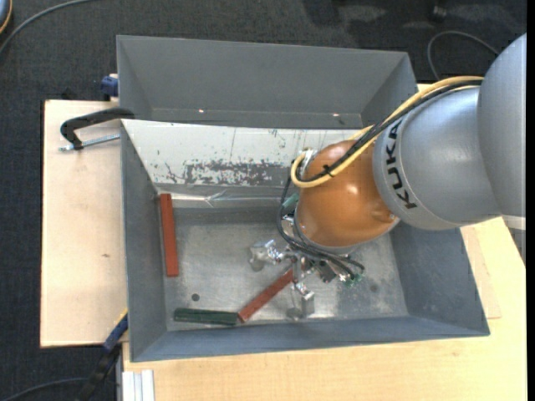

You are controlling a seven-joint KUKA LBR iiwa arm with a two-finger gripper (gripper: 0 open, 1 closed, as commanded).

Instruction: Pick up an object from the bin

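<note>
Here's the big grey bin [251,82], steep walls, mostly bare floor. The silver arm [468,157] reaches in from the right of the camera view and bends down toward the middle of the floor. Its orange wrist cover [338,203] sits low in the bin with cables looping round it.

On to the contents. One reddish-brown stick [170,234] lies flat along the foot of the left wall, well apart from the action. A second reddish-brown stick [263,299] lies at a slant on the floor, running from lower left up toward the wrist. This is the one to watch. Touching its lower end, a dark green stick [205,316] lies along the near wall. Just above that is a small dark speck [196,298], too small to identify.

The jaws are down at the floor and spread open. One metal finger [266,256] stands up and to the left of the slanted stick's upper end, the other down and to the right of it. That end lies in the gap between them, so the jaws straddle the stick across its long axis. Whether either finger touches it, I cannot tell.

My read is that the line-up looks right. Closing from here should pinch the stick across its narrow width. The grip would be near one end, though, so I would expect the free lower end to droop or swing on the lift.
</note>
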